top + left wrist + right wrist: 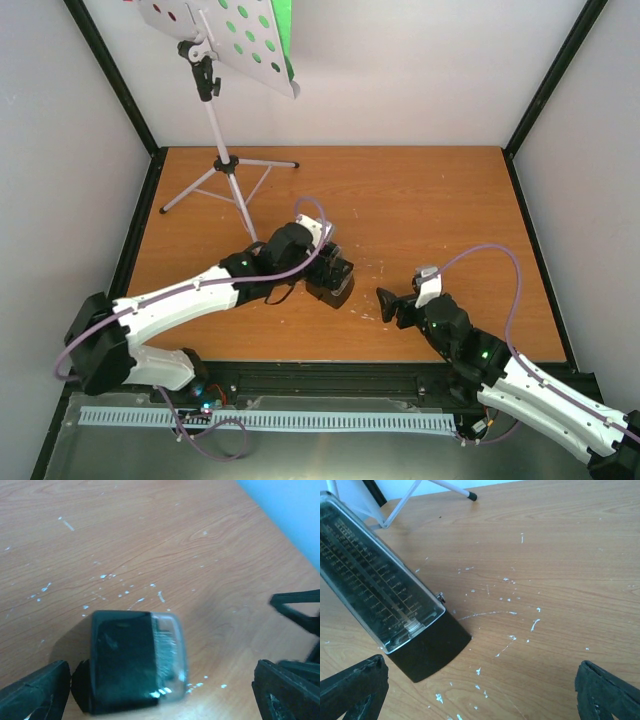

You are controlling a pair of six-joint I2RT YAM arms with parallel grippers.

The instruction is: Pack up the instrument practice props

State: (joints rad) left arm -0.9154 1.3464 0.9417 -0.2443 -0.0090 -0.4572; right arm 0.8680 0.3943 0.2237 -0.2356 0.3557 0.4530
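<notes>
Top view: music stand [222,130] stood upright at 11 o'clock of tabletop [440,200], tripod feet on wood; green sheet [284,30] lay on its perforated desk; metronome [333,280] stood on base near tabletop centre, clear cover on; left arm [180,298] hung over it; left jaws were spread wide, metronome between them, nearer 9 o'clock finger in wrist view, not gripped; right arm [545,400] sat low at 4 o'clock of metronome; right jaws were wide open, empty, apart from metronome.
</notes>
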